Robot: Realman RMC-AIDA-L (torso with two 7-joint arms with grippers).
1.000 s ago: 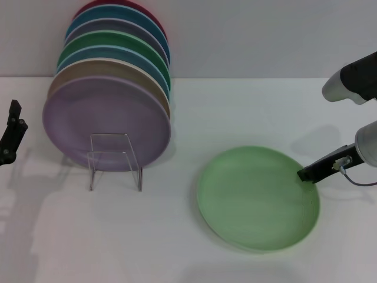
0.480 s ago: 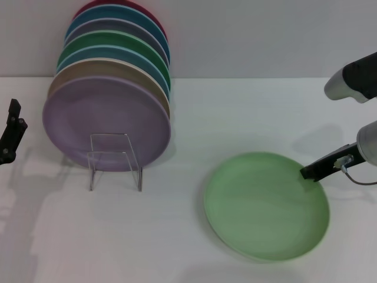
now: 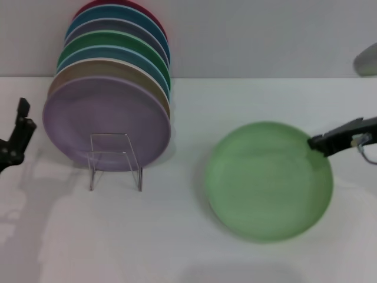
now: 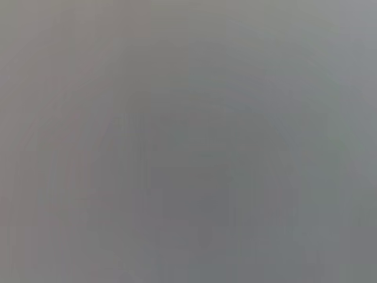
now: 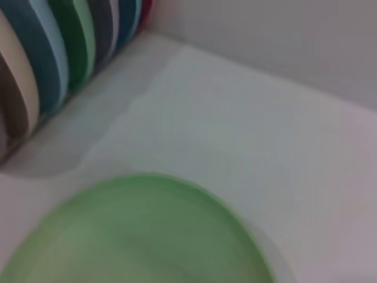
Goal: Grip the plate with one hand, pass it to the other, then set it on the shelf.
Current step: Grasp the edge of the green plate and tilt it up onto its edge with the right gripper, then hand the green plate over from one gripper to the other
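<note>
Bare table [image 3: 177, 236] lay open between the rack [image 3: 115, 160] and the green plate [image 3: 270, 180], wide enough for a gripper to pass. Upright plates [image 3: 106, 121] filled the rack behind its front loop, blocking approach from the rear.

The right gripper [image 3: 318, 143] reaches in from the right edge of the head view, its dark fingers [image 3: 339, 137] closed on the rim of the plate [image 3: 268, 180]. The left gripper [image 3: 15, 141] sits at the far left edge, tilted upward and moving.

Soft even light, plate [image 3: 270, 180] motion-blurred.
</note>
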